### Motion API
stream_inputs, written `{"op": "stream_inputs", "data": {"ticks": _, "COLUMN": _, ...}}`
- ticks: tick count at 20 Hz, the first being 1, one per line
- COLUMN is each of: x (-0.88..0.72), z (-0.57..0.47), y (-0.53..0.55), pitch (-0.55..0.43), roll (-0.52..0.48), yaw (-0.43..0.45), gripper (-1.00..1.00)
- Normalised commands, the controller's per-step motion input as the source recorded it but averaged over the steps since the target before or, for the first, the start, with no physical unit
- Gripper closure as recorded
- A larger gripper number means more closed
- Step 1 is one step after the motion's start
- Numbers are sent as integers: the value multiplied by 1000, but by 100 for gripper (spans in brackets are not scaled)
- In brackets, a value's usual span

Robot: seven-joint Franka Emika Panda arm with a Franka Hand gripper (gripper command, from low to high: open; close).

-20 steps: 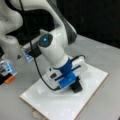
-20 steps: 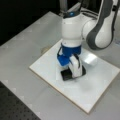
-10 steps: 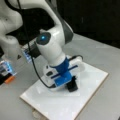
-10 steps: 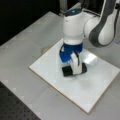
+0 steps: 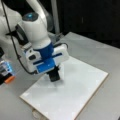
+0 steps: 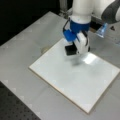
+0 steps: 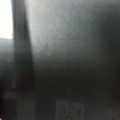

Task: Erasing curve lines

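Gripping one black eraser block (image 5: 54,75), the gripper (image 5: 55,75) holds it above one white board (image 5: 75,95); no squiggle visible.

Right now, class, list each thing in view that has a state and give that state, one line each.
gripper: raised over the board, shut on the eraser.
eraser: held, above the board.
white board: flat on the table.
curve lines: none visible on the bare board.
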Motion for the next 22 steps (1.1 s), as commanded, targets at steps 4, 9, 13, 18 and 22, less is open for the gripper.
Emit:
{"op": "stream_inputs", "data": {"ticks": 4, "x": 302, "z": 288, "y": -452, "pitch": 350, "roll": -29, "yaw": 428, "gripper": 100}}
{"op": "stream_inputs", "data": {"ticks": 9, "x": 283, "z": 395, "y": -478, "pitch": 383, "roll": -78, "yaw": 536, "gripper": 100}}
{"op": "stream_inputs", "data": {"ticks": 13, "x": 266, "z": 289, "y": -407, "pitch": 340, "roll": -66, "yaw": 488, "gripper": 100}}
{"op": "stream_inputs", "data": {"ticks": 18, "x": 245, "z": 150, "y": -325, "pitch": 284, "roll": -53, "yaw": 402, "gripper": 100}}
{"op": "stream_inputs", "data": {"ticks": 22, "x": 273, "z": 116, "y": -352, "pitch": 270, "roll": -38, "yaw": 427, "gripper": 100}}
